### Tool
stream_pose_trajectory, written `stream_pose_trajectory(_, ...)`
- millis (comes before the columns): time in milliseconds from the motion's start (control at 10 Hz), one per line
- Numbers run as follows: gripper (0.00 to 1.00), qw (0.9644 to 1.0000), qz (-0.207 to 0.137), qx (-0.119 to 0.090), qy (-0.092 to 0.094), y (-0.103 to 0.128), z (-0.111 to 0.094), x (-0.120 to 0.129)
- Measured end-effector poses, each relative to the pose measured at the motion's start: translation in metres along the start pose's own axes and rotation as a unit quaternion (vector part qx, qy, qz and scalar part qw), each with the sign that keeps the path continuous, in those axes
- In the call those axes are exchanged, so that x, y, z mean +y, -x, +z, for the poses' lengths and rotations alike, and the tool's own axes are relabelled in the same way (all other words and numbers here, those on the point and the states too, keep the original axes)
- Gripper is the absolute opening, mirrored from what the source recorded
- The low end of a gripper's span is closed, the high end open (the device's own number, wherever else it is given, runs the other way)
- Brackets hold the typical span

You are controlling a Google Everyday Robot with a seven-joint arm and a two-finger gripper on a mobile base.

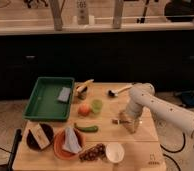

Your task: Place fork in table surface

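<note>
The small silvery fork (116, 121) shows against the light tan table surface (140, 145), right of centre, just left of my gripper (126, 123). The gripper points down at the tabletop on the end of the white arm (155, 107), which comes in from the right. I cannot tell whether the fork rests on the wood or is held. The green pepper (86, 128) lies to the left of the fork.
A green tray (40, 102) holding a grey sponge (64, 94) sits at the back left. A dark-headed utensil (118, 90), an orange fruit (84, 109), a green cup (96, 105), an orange plate with cloth (67, 142), a dark bowl (40, 136) and a white cup (114, 151) stand around.
</note>
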Motion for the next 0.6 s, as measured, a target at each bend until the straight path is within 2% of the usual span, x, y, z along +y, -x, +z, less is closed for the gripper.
stream_pose_trajectory(200, 0.12, 1.0000, -0.002, -0.001, 0.002, 0.0021, -0.0044, 0.0000)
stream_pose_trajectory(300, 0.04, 1.0000, -0.003, 0.001, 0.003, 0.0014, -0.0059, 0.0012)
stream_pose_trajectory(400, 0.00, 1.0000, -0.004, 0.001, 0.009, 0.0016, -0.0047, 0.0064)
stream_pose_trajectory(600, 0.00, 0.9999, -0.002, 0.001, 0.010, 0.0002, -0.0059, 0.0074)
